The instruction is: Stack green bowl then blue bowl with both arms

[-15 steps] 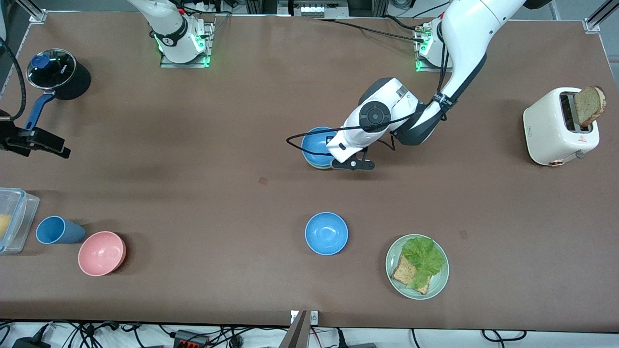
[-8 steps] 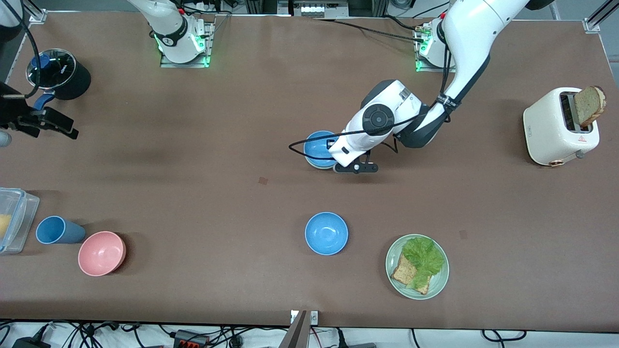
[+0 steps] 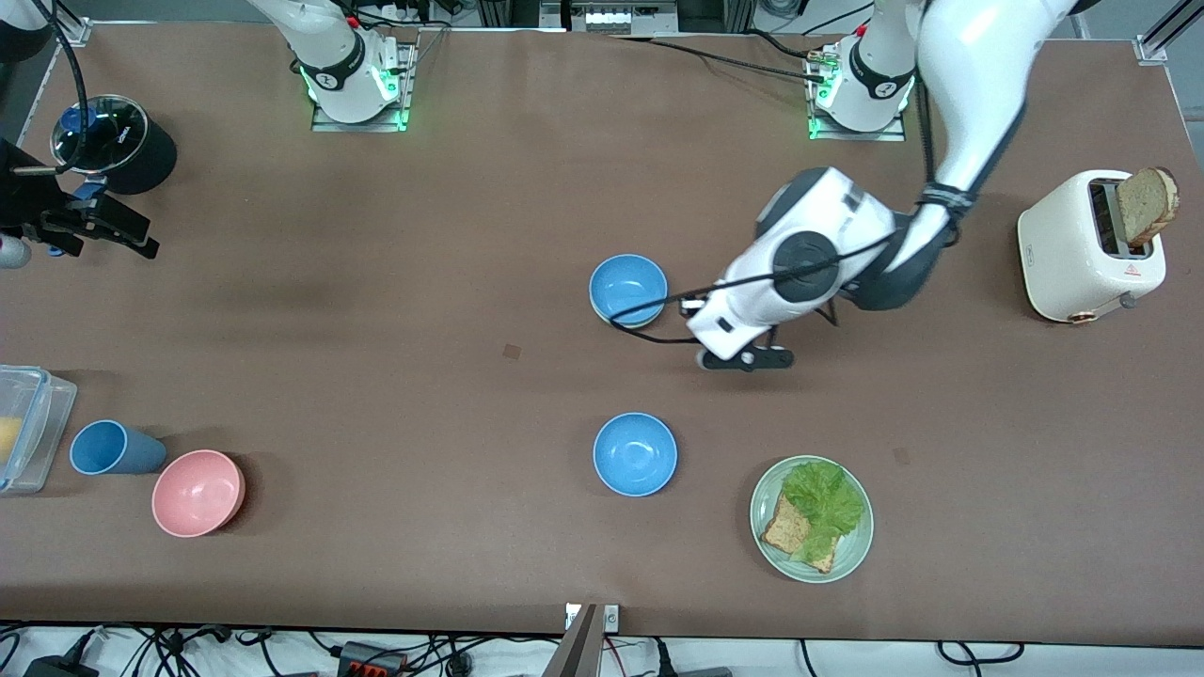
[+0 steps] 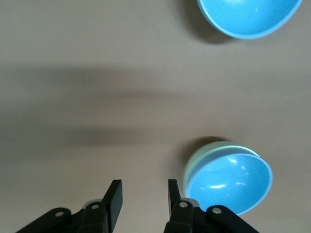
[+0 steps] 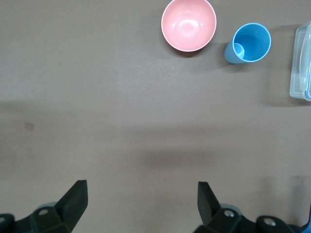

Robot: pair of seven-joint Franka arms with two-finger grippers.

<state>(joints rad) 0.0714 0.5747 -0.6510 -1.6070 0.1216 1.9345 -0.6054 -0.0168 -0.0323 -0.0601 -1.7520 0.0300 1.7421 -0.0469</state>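
A blue bowl [image 3: 628, 287] sits nested in the green bowl [image 3: 625, 325] at mid-table; only the green rim shows under it. In the left wrist view the blue bowl [image 4: 229, 183] sits inside the green bowl [image 4: 196, 162]. My left gripper [image 3: 746, 360] is open and empty over bare table beside the stack, toward the left arm's end; its jaws [image 4: 144, 196] are clear of the bowls. A second blue bowl [image 3: 635, 454] stands alone nearer the front camera and also shows in the left wrist view [image 4: 248, 17]. My right gripper [image 3: 108, 230] is open and empty over the table [image 5: 141, 194] near the pot.
A black pot [image 3: 113, 143] with a glass lid stands at the right arm's end. A pink bowl [image 3: 198, 492], a blue cup [image 3: 111, 448] and a clear container [image 3: 28, 428] are nearer the camera there. A green plate [image 3: 851, 555] with lettuce and toast and a toaster [image 3: 1082, 249] are toward the left arm's end.
My left gripper has drawn away from the stacked bowls toward the left arm's end, leaving the blue bowl in the green one. My right gripper has moved toward the pot.
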